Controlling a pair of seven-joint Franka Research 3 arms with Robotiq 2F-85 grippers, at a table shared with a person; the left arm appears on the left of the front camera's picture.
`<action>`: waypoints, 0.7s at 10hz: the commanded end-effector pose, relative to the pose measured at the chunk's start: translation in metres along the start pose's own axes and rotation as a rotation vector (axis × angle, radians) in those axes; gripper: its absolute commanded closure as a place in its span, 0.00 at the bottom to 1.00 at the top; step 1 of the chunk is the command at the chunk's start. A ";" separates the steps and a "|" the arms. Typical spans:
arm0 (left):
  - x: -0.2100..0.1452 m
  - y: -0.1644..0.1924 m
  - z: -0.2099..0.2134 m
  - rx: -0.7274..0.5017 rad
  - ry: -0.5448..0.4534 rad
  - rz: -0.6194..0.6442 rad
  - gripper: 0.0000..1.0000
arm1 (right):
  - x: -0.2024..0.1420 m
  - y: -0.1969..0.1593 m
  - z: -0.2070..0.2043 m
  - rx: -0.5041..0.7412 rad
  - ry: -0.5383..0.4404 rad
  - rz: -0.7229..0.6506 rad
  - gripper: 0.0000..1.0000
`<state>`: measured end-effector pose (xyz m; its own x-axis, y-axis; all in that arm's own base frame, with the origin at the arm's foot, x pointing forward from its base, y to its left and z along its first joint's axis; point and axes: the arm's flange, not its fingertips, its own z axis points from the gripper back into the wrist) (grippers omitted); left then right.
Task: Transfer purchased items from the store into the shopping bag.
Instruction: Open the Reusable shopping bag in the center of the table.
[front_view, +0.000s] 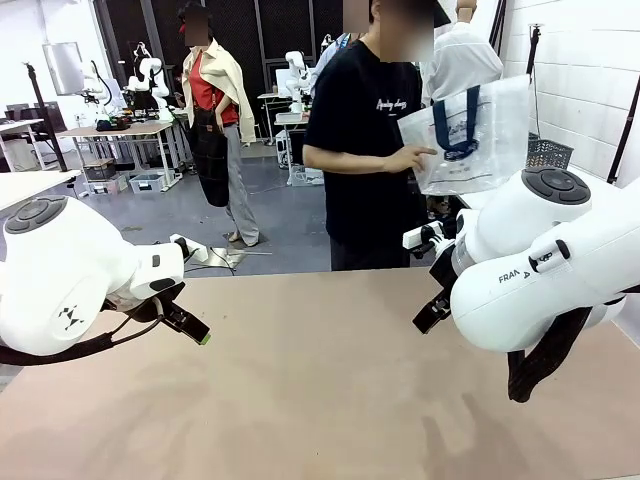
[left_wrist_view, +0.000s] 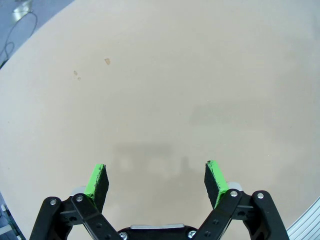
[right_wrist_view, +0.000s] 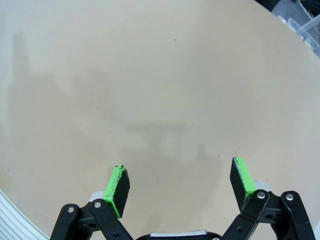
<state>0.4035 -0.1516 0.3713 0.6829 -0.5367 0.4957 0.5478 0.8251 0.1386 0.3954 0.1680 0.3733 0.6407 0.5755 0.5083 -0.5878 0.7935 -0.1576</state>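
Beyond the table's far edge a person in a black T-shirt holds up the shopping bag (front_view: 480, 140), translucent white plastic with navy handles and a round navy logo. One hand (front_view: 410, 158) rests against the bag's side. I cannot make out any purchased items through the plastic. My left gripper (front_view: 192, 327) hangs low over the left of the table and is open (left_wrist_view: 156, 179), with bare tabletop between its green pads. My right gripper (front_view: 432, 313) hovers at the right, also open (right_wrist_view: 179, 183) and holding nothing.
The tan table (front_view: 320, 400) carries a few small specks (left_wrist_view: 106, 61). A dark lattice basket (front_view: 549, 152) stands behind the person at the right, by the white wall. Farther back are work tables and other equipment.
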 end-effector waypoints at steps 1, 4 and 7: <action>0.000 0.001 0.000 0.000 0.000 0.002 0.00 | 0.000 0.000 0.000 0.000 0.000 0.000 0.00; 0.000 0.001 0.000 0.000 0.000 0.002 0.00 | 0.000 0.000 0.000 0.000 0.000 0.000 0.00; 0.000 0.001 0.000 0.000 0.000 0.002 0.00 | 0.000 0.000 0.000 0.000 0.000 0.000 0.00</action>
<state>0.4035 -0.1516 0.3713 0.6828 -0.5367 0.4957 0.5478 0.8250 0.1387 0.3954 0.1680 0.3733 0.6407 0.5755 0.5083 -0.5878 0.7935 -0.1576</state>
